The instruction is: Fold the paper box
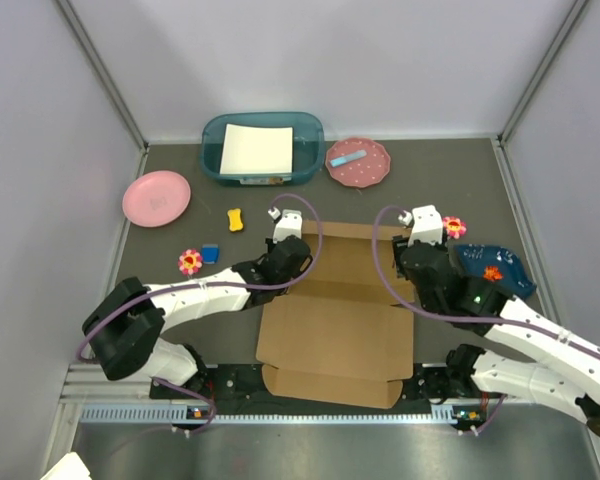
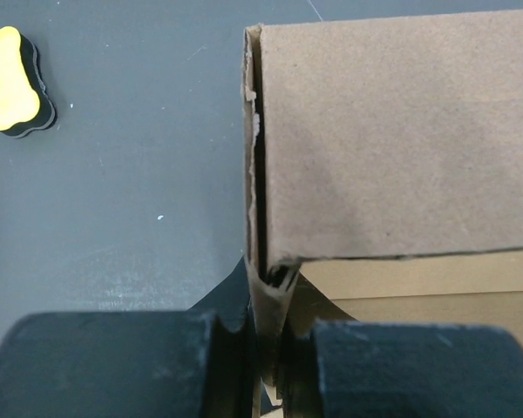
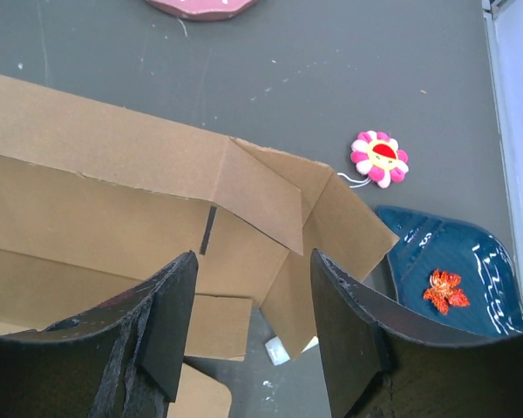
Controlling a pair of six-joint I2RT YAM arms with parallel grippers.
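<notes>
The brown cardboard paper box (image 1: 335,330) lies mostly flat in the middle of the table, its lid part toward the near edge. My left gripper (image 1: 290,252) is shut on the box's folded-up left side wall (image 2: 263,287), which stands on edge between the fingers; the panel (image 2: 392,131) stretches right of it. My right gripper (image 1: 420,262) is open and empty above the box's right far corner, where side flaps (image 3: 322,226) are partly raised. In the right wrist view the two dark fingers (image 3: 170,322) stand wide apart over the cardboard.
A teal bin (image 1: 262,148) with a white sheet and a pink dotted plate (image 1: 358,163) stand at the back. A pink plate (image 1: 156,197), yellow eraser (image 1: 236,219) (image 2: 9,87), blue block (image 1: 210,253) and flower toy (image 1: 189,262) lie left. Right: flower toy (image 1: 454,227) (image 3: 379,158), dark blue dish (image 1: 492,268) (image 3: 453,270).
</notes>
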